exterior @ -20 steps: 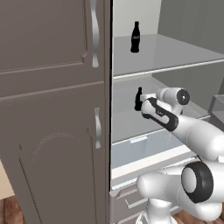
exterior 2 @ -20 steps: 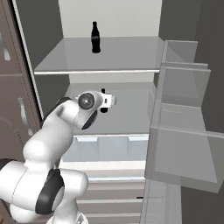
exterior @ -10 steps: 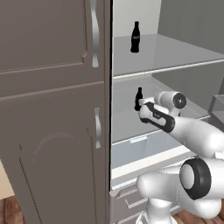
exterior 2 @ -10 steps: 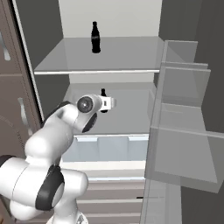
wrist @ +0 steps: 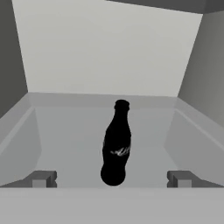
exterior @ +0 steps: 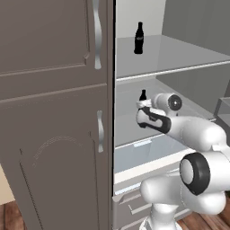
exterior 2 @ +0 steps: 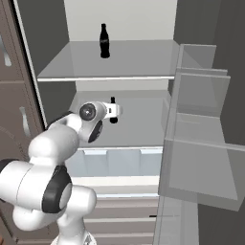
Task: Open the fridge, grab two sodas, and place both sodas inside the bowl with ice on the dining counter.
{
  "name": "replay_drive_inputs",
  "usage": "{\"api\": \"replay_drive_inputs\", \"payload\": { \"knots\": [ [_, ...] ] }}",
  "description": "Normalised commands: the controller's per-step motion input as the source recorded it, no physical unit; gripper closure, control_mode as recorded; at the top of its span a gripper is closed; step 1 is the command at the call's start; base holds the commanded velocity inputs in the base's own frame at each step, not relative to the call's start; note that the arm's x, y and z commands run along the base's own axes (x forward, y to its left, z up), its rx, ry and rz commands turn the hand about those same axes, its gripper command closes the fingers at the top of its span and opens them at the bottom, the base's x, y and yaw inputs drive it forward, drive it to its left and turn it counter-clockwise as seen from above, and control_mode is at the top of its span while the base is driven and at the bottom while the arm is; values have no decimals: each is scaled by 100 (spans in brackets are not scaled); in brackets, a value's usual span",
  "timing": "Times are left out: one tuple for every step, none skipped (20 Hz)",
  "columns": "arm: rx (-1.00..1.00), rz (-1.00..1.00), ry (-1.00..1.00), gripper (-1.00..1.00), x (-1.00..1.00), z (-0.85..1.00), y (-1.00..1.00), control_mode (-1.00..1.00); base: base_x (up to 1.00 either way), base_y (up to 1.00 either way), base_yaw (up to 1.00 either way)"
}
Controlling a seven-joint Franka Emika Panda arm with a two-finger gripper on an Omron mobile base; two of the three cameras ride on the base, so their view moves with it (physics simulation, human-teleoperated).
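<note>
The fridge [exterior 2: 143, 57] stands open with its white shelved interior showing. One soda [exterior: 139, 38] [exterior 2: 104, 41] stands upright on the upper shelf. The other soda [wrist: 116, 144] [exterior 2: 113, 111] stands upright on the middle shelf, and its neck [exterior: 143, 95] pokes up just beyond my hand. My gripper [wrist: 112, 178] [exterior: 142, 104] is open and level with this bottle. Its fingertips [wrist: 41, 178] are spread wide on either side, and the bottle stands just ahead between them, apart from both. The bowl and the dining counter are out of view.
The brown-grey arched-panel cabinet [exterior: 54, 117] with silver handles stands close on the left. The open fridge door [exterior 2: 201, 143] with clear bins juts out on the right. A crisper drawer [exterior 2: 115, 160] lies under the middle shelf, with outer drawers [exterior 2: 119, 210] below.
My arm has reached further into the fridge along the middle shelf, bringing the open gripper up to the lower soda. Both bottles stay where they were.
</note>
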Motion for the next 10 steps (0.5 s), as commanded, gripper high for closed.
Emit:
{"api": "replay_drive_inputs", "payload": {
  "knots": [
    [0,0,0,-100,20,0,0,-100,0,0,0],
    [0,0,0,-100,21,0,0,-100,0,0,0],
    [0,0,0,-100,19,0,0,-100,0,0,0],
    [0,0,0,-100,18,0,0,-100,0,0,0],
    [0,0,0,-100,17,0,0,-100,0,0,0],
    [0,0,0,-100,17,0,0,-100,0,0,0],
    [0,0,0,-100,18,0,0,-100,0,0,0],
    [0,0,0,-100,18,0,0,-100,0,0,0],
    [0,0,0,-100,20,0,0,-100,0,0,0],
    [0,0,0,-100,19,0,0,-100,0,0,0]
  ]
}}
